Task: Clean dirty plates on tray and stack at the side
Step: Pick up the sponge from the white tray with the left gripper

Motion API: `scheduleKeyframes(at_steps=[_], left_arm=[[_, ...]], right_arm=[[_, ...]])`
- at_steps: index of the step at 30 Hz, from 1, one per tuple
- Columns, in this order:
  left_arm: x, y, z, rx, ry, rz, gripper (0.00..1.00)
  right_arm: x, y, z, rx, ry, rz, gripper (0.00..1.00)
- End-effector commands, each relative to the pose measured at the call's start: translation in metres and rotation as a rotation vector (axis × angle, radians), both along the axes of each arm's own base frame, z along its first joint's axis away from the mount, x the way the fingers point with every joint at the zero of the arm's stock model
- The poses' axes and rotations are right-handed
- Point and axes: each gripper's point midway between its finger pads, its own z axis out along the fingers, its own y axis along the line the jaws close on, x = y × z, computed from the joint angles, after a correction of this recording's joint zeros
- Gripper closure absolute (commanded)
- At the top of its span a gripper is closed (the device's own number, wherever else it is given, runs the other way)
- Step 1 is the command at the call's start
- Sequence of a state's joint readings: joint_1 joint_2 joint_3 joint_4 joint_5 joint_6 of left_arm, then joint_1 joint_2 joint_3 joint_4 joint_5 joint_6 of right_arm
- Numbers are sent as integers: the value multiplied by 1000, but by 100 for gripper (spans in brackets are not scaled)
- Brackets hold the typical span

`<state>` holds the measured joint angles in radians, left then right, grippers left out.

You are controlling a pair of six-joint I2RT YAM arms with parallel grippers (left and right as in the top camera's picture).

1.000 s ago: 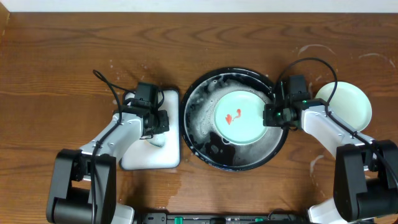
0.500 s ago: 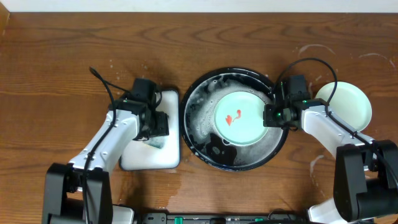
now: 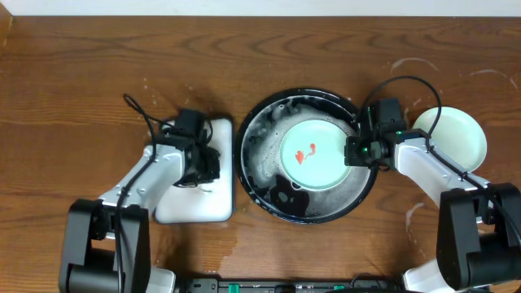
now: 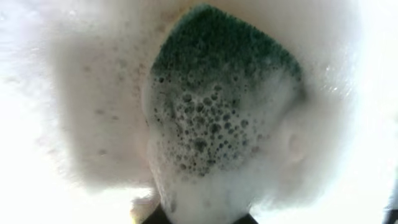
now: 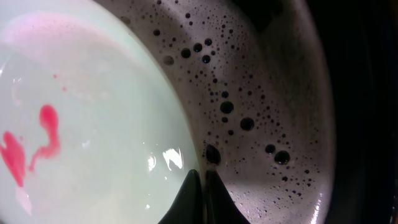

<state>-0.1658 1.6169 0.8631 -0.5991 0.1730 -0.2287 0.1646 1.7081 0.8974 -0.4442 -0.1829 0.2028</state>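
A mint-green plate point(image 3: 321, 163) lies flat in the black tray point(image 3: 259, 191) at the middle of the bench point(image 3: 81, 81), toward the tray's right side. Red smears point(image 3: 305, 153) mark its centre. In the right wrist view the plate point(image 5: 93, 124) is wet and glossy, with the smears point(image 5: 48, 130) at its left. Beside it, the tray's floor point(image 5: 267, 93) carries dark bubbles in thin suds. White foam point(image 3: 254, 150) covers the tray's left half.

The right claw point(image 3: 350, 151) sits at the plate's right rim. Its tips are pressed together point(image 5: 200, 186) just at the plate's edge, and I cannot tell whether the rim is pinched between them.

The left claw point(image 3: 199, 172) is down over the white tray point(image 3: 189, 207), which stands just left of the black one. Its camera is filled by a green sponge point(image 4: 217, 112) lathered in bubbly foam. The fingers are lost in the suds, so I cannot tell whether the claw, open only slightly, grips the sponge.

A second plate point(image 3: 460, 138), pale and free of red, rests on the bench right of the tray, partly under the right arm. Whitish soap marks point(image 3: 407, 65) streak the wood near it.
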Motion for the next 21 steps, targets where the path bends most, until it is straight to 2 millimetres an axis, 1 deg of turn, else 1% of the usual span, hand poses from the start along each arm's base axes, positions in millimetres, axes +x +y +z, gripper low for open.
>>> scheduleKeyframes(at_steps=[1,3,6,7,11,13,14,15,17,19,21], left_arm=[[25,11,23,46,-55,20,65],[28,10,25,45,-65,20,55],[24,11,20,47,-48,19,54],[22,11,16,48,-36,19,55],[2,10,-14,61,47,2,56],[-7,7,-27,67,96,-14,67],[-8,6,-30,70,107,-20,76],[-10,5,-32,72,117,-25,92],[-9,4,-28,72,114,-25,93],[-2,5,-15,78,104,-31,93],[12,8,11,106,75,-35,93]], right_arm=[[-2,-1,-3,-18,3,17,99],[-2,-1,-3,-18,3,17,99],[-2,-1,-3,-18,3,17,99],[-2,-1,-3,-18,3,17,99],[-2,-1,-3,-18,-1,17,99],[-2,-1,-3,-18,0,17,99],[-2,-1,-3,-18,0,17,99],[-2,-1,-3,-18,0,17,99],[-2,-1,-3,-18,0,17,99],[-1,-1,-3,-20,-2,22,99],[-1,-1,-3,-30,-11,57,99]])
